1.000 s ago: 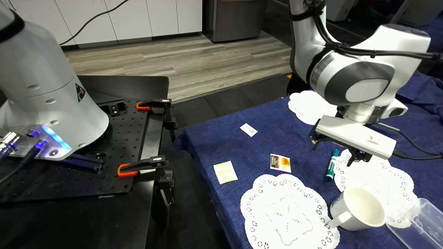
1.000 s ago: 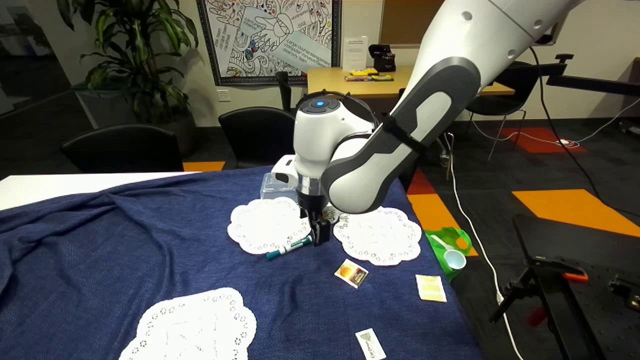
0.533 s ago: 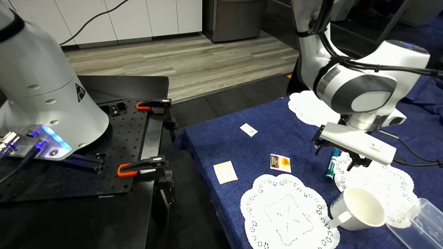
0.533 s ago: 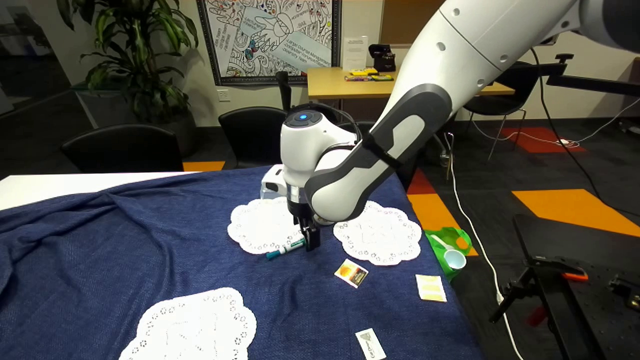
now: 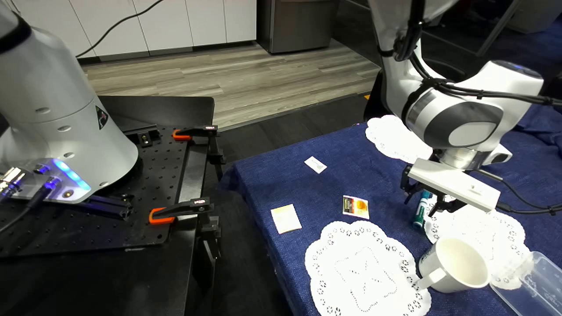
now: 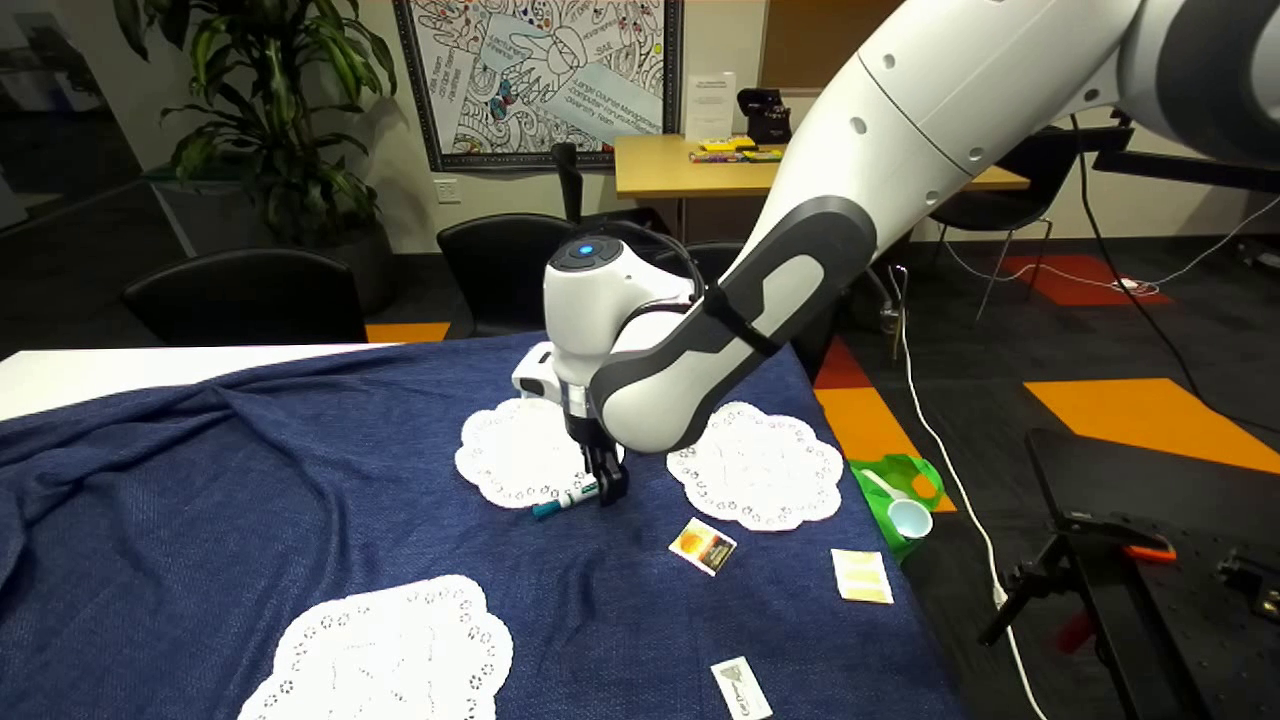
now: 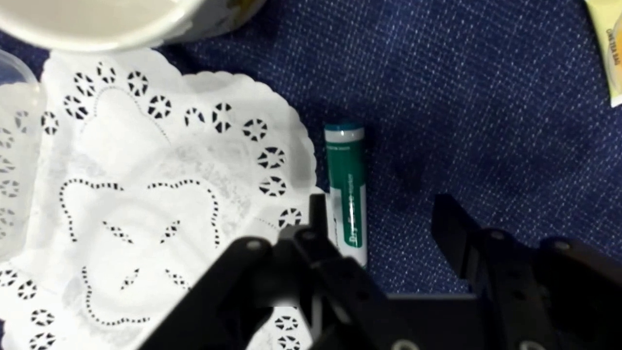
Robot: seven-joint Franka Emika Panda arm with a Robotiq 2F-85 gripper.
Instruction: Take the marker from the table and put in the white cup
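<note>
The marker (image 7: 346, 189), green and white with a teal end, lies on the navy-blue table (image 5: 325, 193), beside a doily's edge. My gripper (image 7: 381, 209) is open over it, its fingers apart with nothing held. In the wrist view the marker is nearer the left finger (image 7: 318, 209), whose linkage covers its lower end; blue cloth fills the gap to the right finger (image 7: 447, 218). Both exterior views show the gripper (image 5: 419, 207) low over the marker (image 6: 563, 503). The white cup (image 5: 459, 267) stands upright close by, handle outward. The arm hides it in an exterior view.
Lace doilies (image 5: 364, 272) lie around, one doily (image 7: 160, 218) right beside the marker. A clear plastic container (image 5: 533, 285) sits past the cup. Small paper packets (image 5: 285, 218) are scattered toward the robot. The black bench carries orange clamps (image 5: 162, 216).
My gripper has come down closer to the table and the marker, and its fingers have drawn nearer to each other. The marker and cup have stayed in place.
</note>
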